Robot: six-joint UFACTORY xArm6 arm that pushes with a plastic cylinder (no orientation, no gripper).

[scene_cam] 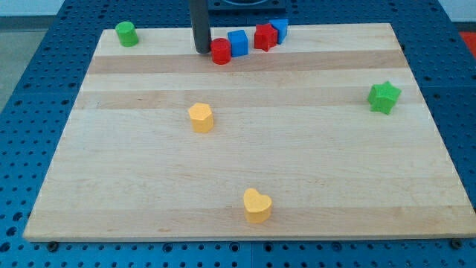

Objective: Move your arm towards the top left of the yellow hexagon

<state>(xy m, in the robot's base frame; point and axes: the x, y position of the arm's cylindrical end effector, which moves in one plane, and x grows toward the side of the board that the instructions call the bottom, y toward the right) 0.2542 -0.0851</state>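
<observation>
Approaching: my tip (pixel 202 50) sits at bench (pixel 312 186) top edge beside the red cylinder (pixel 221 52), no claw fitted, yellow hexagon (pixel 201 117) below mid-left; next, slide down toward its top-left.

Pale wood board (pixel 297 171) on blue pegboard (pixel 44 89). Yellow hexagon (pixel 201 117) and heart (pixel 257 205); green cylinder (pixel 126 33) and star (pixel 384 97). Red cylinder (pixel 221 51) and star (pixel 264 36), two blue blocks (pixel 238 42) (pixel 280 30) (dark rod (pixel 201 26)).

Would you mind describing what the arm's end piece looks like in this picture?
Only a straight, dark grey to black cylindrical rod shows, coming in from the view's top. It looks smooth and plain, with no cables, markings or fingers visible. My tip is blunt and round, at the view's left of the red cylinder.
</observation>
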